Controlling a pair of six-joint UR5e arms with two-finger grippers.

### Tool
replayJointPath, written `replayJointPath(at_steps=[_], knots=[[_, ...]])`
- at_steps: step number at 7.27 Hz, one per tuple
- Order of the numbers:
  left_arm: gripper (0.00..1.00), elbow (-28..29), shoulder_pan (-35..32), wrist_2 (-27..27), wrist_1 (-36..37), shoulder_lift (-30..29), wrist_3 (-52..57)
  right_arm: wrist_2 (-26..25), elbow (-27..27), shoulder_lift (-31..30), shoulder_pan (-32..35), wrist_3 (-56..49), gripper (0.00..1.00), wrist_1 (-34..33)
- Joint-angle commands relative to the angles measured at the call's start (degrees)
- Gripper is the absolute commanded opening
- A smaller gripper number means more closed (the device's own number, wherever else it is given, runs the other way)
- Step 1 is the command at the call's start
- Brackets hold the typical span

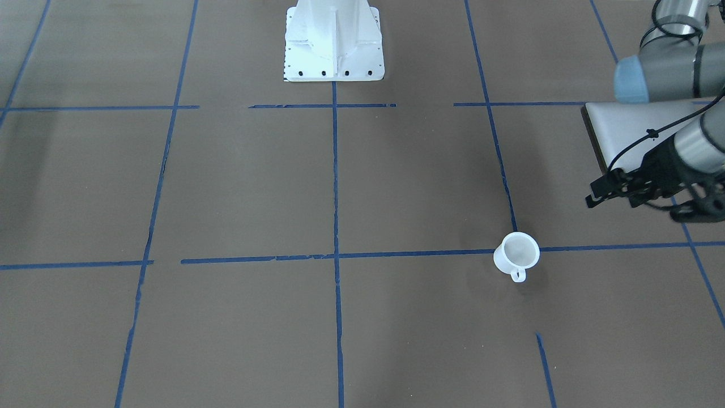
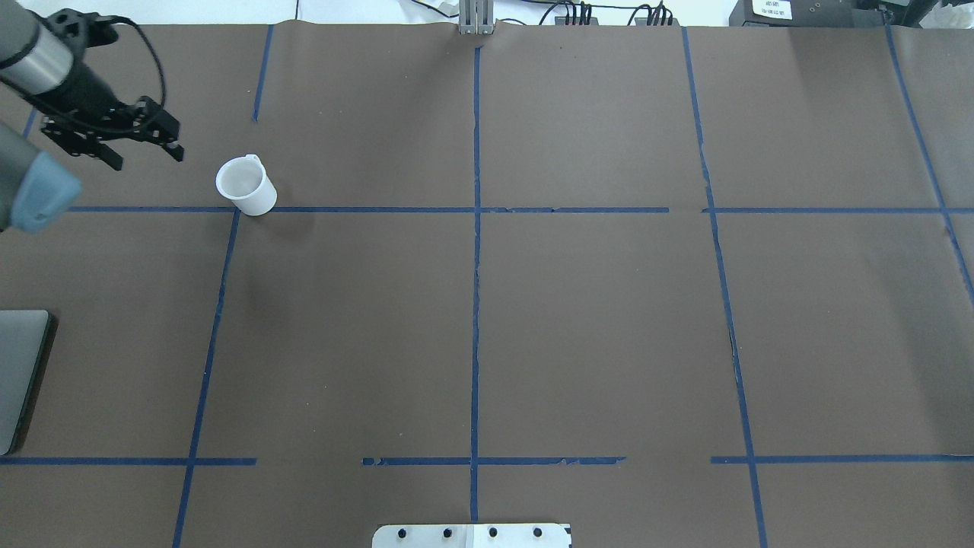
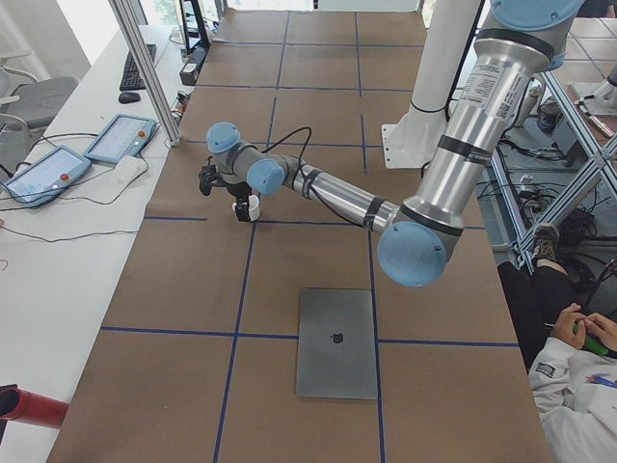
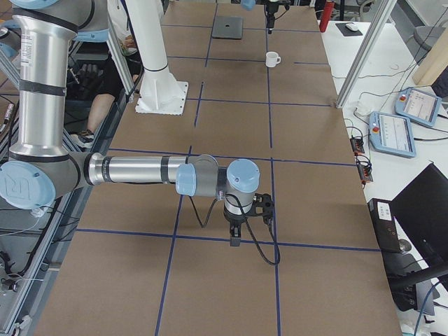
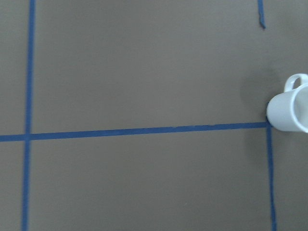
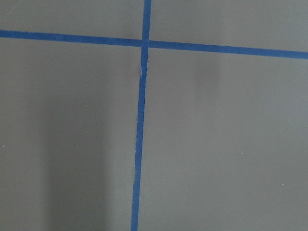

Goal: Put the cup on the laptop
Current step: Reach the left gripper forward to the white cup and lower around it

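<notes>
The white cup [image 2: 245,186] stands upright on the brown table, on a blue tape crossing, its handle turned away from the robot; it also shows in the front view [image 1: 516,253] and at the right edge of the left wrist view [image 5: 291,108]. My left gripper [image 2: 148,160] is open and empty. It hovers to the left of the cup in the overhead view and is apart from it [image 1: 592,195]. The silver-grey laptop [image 3: 336,342] lies closed and flat at the table's left end [image 2: 19,373], partly under my left arm [image 1: 628,133]. My right gripper [image 4: 234,234] points down over bare table; it is open.
The white robot base plate [image 1: 334,45] is at the table's robot-side middle. Teach pendants [image 3: 120,135] lie on the white bench beyond the far edge, by a metal post [image 3: 145,68]. A seated person [image 3: 578,357] is at the robot's side.
</notes>
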Motion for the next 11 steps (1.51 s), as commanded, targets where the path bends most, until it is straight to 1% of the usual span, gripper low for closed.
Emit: replayJointPath(at_steps=[1,2,3,4,6,8,9,10,11], knots=[[1.00,9.82,4.97,5.48,-8.49,-5.91,-11.27,0.00,0.00,0.02,0.00,0.00,1.00,0.00],[1.00,13.68,5.50,5.59,-11.68,-7.75,-12.72,0.00,0.00,-0.07,0.00,0.00,1.00,0.00],[1.00,18.16,5.67,5.59,-11.71,-12.12,-12.74,0.00,0.00,-0.07,0.00,0.00,1.00,0.00],[1.00,19.95,5.76,6.11,-11.80,-13.38,-12.47,0.00,0.00,0.02,0.00,0.00,1.00,0.00],[0.99,20.40,7.34,12.50,-12.67,-13.31,-11.07,0.00,0.00,0.02,0.00,0.00,1.00,0.00],[0.96,20.40,8.31,12.62,-12.86,-12.69,-10.54,0.00,0.00,0.02,0.00,0.00,1.00,0.00],[0.67,20.40,8.57,12.62,-13.29,-12.43,-10.54,0.00,0.00,-0.07,0.00,0.00,1.00,-0.09],[0.11,20.40,8.58,12.62,-13.29,-12.08,-9.67,0.00,0.00,0.02,0.00,0.00,1.00,0.00],[0.00,20.40,8.49,12.62,-13.38,-11.90,-8.53,0.00,0.00,-0.07,0.00,0.00,1.00,-0.09]])
